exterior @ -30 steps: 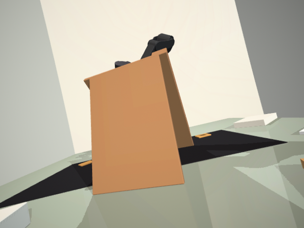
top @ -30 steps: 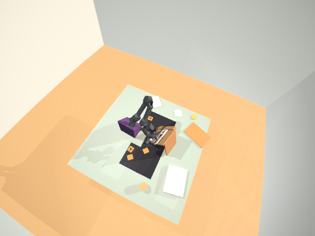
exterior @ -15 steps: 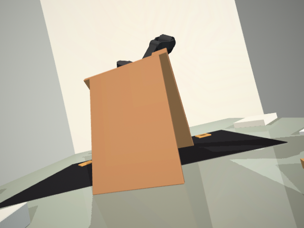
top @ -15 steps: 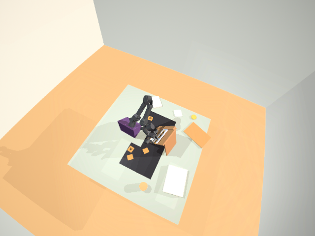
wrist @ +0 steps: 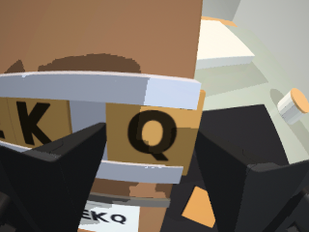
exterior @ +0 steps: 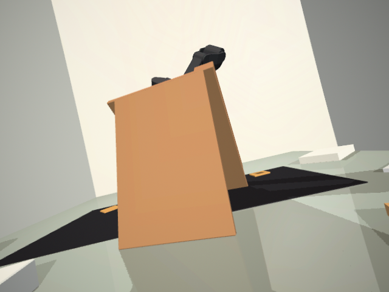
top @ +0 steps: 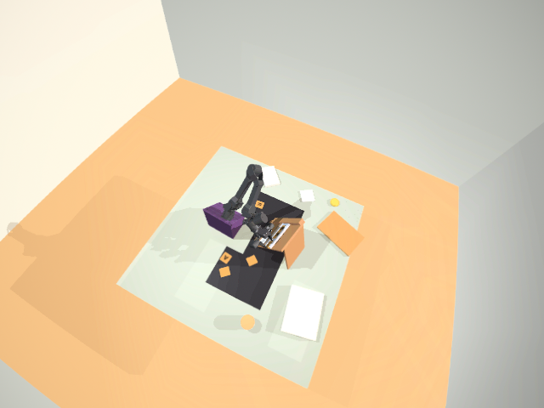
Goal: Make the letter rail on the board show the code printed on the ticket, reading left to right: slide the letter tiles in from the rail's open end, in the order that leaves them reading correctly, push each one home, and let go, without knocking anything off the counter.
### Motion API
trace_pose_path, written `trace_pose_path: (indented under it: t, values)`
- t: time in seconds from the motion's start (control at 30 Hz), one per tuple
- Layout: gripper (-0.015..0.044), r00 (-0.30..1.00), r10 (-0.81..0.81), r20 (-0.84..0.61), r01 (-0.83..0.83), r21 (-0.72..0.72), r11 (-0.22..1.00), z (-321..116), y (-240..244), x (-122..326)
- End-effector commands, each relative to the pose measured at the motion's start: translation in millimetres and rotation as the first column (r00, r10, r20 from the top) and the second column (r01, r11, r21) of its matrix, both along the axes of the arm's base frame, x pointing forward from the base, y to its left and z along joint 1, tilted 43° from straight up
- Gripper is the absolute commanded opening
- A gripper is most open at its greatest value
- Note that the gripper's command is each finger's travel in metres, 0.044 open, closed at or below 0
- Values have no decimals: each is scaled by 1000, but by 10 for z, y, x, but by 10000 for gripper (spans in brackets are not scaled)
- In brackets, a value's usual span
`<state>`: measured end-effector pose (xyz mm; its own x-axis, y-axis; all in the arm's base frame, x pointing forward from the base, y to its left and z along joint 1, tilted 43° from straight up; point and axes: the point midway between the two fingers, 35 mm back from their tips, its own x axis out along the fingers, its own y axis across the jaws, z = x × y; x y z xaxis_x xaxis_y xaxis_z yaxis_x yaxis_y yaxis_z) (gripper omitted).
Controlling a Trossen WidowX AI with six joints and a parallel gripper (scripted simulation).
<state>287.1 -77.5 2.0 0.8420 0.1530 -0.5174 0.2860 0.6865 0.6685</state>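
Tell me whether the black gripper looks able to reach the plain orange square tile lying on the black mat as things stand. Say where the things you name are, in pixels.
Probably not yet: the black gripper (top: 263,240) (wrist: 153,133) is shut on the orange Q tile (wrist: 152,135), partly in the rail. The plain tile looks close, apparently uncovered.

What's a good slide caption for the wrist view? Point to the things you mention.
Gripper (top: 263,242) (wrist: 153,133) shut on the Q tile (wrist: 154,135), partway into the rail (wrist: 97,87), a gap short of the K tile (wrist: 34,123).
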Motion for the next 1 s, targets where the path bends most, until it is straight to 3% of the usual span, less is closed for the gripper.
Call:
trace_pose_path:
  t: [0.0, 0.97]
  values:
    - [0, 1000, -5, -1, 5, 1, 1000, 14, 8, 3]
    - [0, 1000, -5, -1, 5, 2, 1000, 104, 92, 39]
